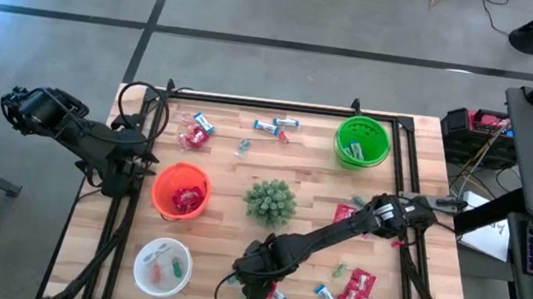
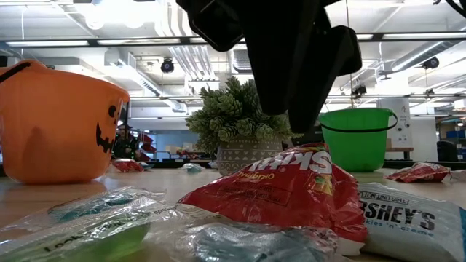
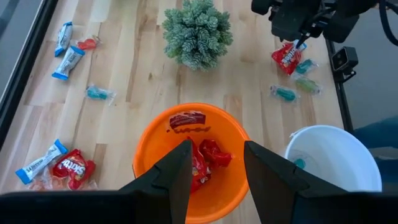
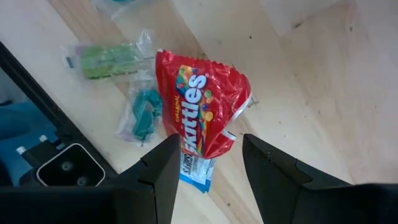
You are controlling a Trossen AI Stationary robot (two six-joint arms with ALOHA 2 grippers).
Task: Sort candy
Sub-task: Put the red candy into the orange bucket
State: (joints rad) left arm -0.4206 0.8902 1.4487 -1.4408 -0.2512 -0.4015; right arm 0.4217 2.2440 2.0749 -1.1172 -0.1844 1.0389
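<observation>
My right gripper [image 1: 253, 287] [image 4: 211, 144] hangs open near the table's front edge, pointing steeply down just above a red candy packet [image 4: 202, 112] [image 2: 284, 193]. The packet lies partly on a blue-and-white bar [image 4: 196, 173]. Beside them on the wood lie a teal piece [image 4: 144, 115] and a green piece [image 4: 109, 59]. My left gripper [image 1: 131, 169] [image 3: 217, 148] waits open above the orange bowl [image 3: 189, 158] [image 1: 181, 190], which holds red packets [image 3: 208, 155]. More candy lies scattered at the far left [image 1: 198, 130] and near right [image 1: 359, 287].
A spiky green plant [image 1: 270, 200] stands mid-table between the bowls. The green bowl [image 1: 362, 142] is at the far right. The white bowl [image 1: 162, 265], holding green and teal pieces, is at the near left. Black frame rails [image 1: 399, 175] run along the table's edges.
</observation>
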